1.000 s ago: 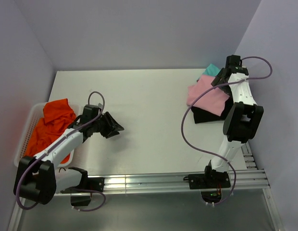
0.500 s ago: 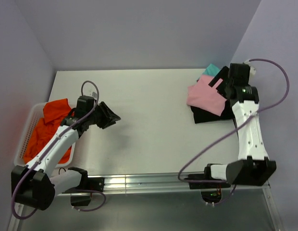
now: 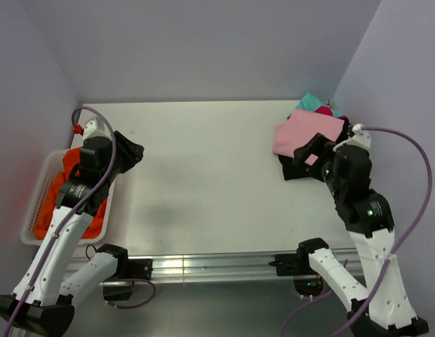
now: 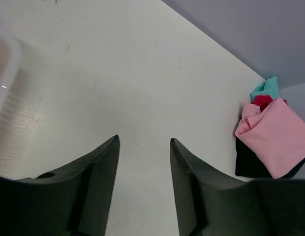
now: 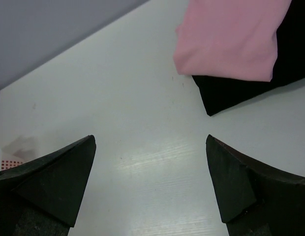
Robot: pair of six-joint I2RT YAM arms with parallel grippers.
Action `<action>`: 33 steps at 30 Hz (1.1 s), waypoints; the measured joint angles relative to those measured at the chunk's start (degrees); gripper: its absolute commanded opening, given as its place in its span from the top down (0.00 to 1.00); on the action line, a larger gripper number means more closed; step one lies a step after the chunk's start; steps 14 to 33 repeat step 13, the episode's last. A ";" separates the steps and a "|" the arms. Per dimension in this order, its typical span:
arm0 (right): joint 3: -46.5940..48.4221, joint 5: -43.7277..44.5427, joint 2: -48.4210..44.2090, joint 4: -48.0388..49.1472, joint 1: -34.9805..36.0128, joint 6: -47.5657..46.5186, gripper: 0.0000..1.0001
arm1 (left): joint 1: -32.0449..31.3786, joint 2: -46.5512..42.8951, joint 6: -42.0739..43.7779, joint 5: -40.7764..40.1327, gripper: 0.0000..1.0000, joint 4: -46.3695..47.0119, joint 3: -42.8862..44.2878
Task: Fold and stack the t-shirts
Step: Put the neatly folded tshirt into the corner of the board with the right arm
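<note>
Both arms have pulled back. The left gripper (image 3: 133, 151) now sits at centre left, beside the basket (image 3: 34, 203), jaws partly apart and empty. The right gripper (image 3: 310, 152) hovers over the stack's near edge, jaws fully apart, holding nothing. At upper right, the pink t-shirt (image 3: 309, 130) lies on the black t-shirt (image 3: 295, 170), with the teal t-shirt (image 3: 310, 102) and magenta t-shirt (image 3: 323, 110) behind. The orange t-shirt (image 3: 74, 182) lies in the basket.

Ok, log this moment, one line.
left gripper: open | right gripper: open | pink t-shirt: atop black t-shirt | orange t-shirt: in basket
</note>
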 measured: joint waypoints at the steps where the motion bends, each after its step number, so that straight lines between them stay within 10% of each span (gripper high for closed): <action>1: 0.17 -0.07 -1.81 -0.04 0.00 -0.70 0.00 | 0.00 -0.17 0.17 -0.76 0.40 -0.31 0.00; 2: 0.61 -0.09 -3.02 -0.20 0.00 -1.22 0.00 | 0.00 -0.22 0.15 -1.44 0.07 -0.74 0.00; 3: 1.22 -0.09 -3.91 -0.22 0.00 -1.86 0.00 | 0.00 -0.28 0.35 -2.27 0.01 -1.49 0.02; 33: 4.26 -0.20 -2.56 -0.31 1.01 -5.75 0.00 | 0.00 4.46 -2.08 -5.53 0.01 -8.24 4.66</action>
